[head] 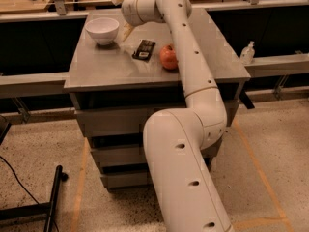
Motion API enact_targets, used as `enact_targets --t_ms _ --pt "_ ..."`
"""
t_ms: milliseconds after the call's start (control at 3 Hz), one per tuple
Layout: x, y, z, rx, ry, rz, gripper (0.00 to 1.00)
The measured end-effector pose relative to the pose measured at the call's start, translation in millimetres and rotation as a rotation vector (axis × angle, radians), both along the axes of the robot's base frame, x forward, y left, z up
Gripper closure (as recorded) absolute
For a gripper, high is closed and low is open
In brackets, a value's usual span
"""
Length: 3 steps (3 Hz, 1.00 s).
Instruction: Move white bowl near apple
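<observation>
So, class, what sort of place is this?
Probably a robotics lab: taped floor lines, cluttered workbench behind, and a robot arm's gripper beside the white bowl on a metal cabinet.

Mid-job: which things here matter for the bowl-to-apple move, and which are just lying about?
For the job: white bowl, back left of the tabletop; apple, mid-right; tool, just right of the bowl.
Lying about: black packet between bowl and apple; small bottle off to the right.

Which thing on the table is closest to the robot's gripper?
The small round white ceramic bowl: the gripper hangs close beside it. The flat black packet and round red apple sit farther off.
</observation>
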<state>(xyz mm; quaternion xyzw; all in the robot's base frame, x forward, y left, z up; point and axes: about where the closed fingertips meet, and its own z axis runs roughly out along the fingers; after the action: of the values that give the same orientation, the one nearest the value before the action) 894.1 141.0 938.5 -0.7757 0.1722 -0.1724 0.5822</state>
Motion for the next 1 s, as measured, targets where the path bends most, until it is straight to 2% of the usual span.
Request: enact_targets --t_ms 333,667,1000 --pt "-4.0 4.1 -5.3 -0.027 0.005 0.016 0.0" --pt "-4.7 5.3 -9.3 -0.053 0.013 0.014 0.15" --pt "-6.1 5.3 -13.5 -0.067 0.032 0.013 0.35"
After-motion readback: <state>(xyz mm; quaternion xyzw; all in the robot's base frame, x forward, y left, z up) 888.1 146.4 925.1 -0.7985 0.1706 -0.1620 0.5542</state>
